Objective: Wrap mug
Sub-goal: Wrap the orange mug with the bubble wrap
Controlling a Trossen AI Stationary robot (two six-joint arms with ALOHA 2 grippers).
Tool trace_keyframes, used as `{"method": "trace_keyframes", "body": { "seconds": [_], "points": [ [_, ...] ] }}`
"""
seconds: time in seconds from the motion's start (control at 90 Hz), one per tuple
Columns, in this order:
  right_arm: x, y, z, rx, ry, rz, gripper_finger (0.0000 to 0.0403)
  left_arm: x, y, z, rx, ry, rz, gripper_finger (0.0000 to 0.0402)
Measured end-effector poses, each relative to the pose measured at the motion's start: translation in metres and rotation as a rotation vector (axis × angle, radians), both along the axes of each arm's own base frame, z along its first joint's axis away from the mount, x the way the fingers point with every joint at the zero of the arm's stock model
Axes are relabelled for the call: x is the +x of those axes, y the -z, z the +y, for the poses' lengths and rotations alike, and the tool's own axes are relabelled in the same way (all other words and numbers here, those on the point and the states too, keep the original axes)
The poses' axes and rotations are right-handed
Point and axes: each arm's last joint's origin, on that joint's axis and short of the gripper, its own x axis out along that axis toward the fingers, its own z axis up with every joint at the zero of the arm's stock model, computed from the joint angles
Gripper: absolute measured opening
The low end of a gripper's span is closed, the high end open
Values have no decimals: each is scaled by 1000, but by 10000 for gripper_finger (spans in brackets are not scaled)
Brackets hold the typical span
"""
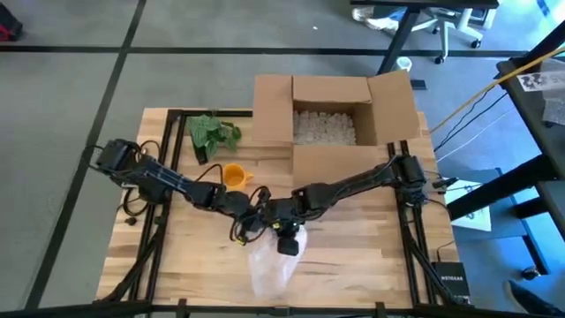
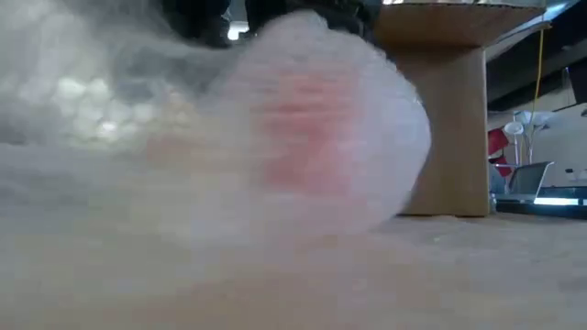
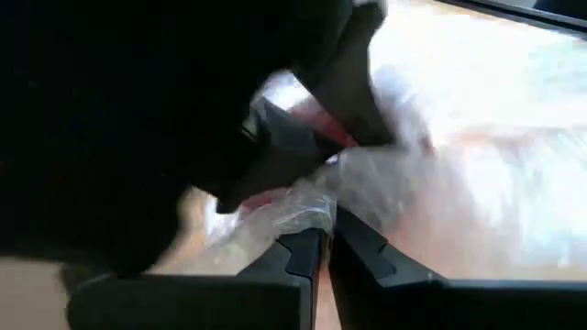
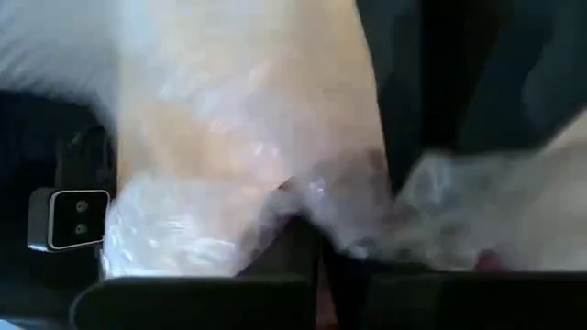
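Fingers of the left gripper (image 3: 323, 243) are pressing together on a fold of the bubble wrap (image 1: 269, 265), as its wrist view shows the two dark tips meeting with crinkled film pinched between them. The right gripper (image 4: 312, 240) is meeting it at the middle of the table (image 1: 371, 265) and seems likewise to be closing on film, the wrap bunching over its tips, though the contact itself is partly hidden. Between them the wrap is trailing toward the front edge of the table as a loose pale heap. The mug (image 2: 307, 137) is showing only as a reddish blur inside the film in the low view, so it is probably sitting within the bundle, near both grippers. An orange cup (image 1: 233, 175) is lying just behind the left arm, with a green leafy thing (image 1: 212, 132) beyond it and the open cardboard box (image 1: 331, 110) of packing fill farther back. The risks look plain: with both grippers crowding one spot, they may be colliding or tugging against each other and tearing the film; a grip on thin plastic alone may be slipping, letting the wrap spring open; and the left arm's elbow may be nudging the orange cup.
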Motion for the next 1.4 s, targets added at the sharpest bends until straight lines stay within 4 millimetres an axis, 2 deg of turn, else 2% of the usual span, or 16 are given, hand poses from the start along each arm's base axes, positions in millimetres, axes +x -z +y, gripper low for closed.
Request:
{"method": "trace_keyframes", "body": {
  "seconds": [0.2,0.511,0.644,1.067,1.4],
  "points": [
    [0,-22,-2,-63,7,0,0,0,0,0,-3,3,3,0],
    [0,-26,-4,-128,21,-4,0,0,0,-1,-18,15,0,0],
    [2,-22,-4,-129,22,-8,0,-1,0,-3,-21,25,-5,0],
    [-1,15,-1,-39,8,-14,0,-3,0,-12,-8,57,-9,0],
    [-4,27,-1,43,-45,-2,0,-3,0,-13,-11,100,-9,0]
  ]
}}
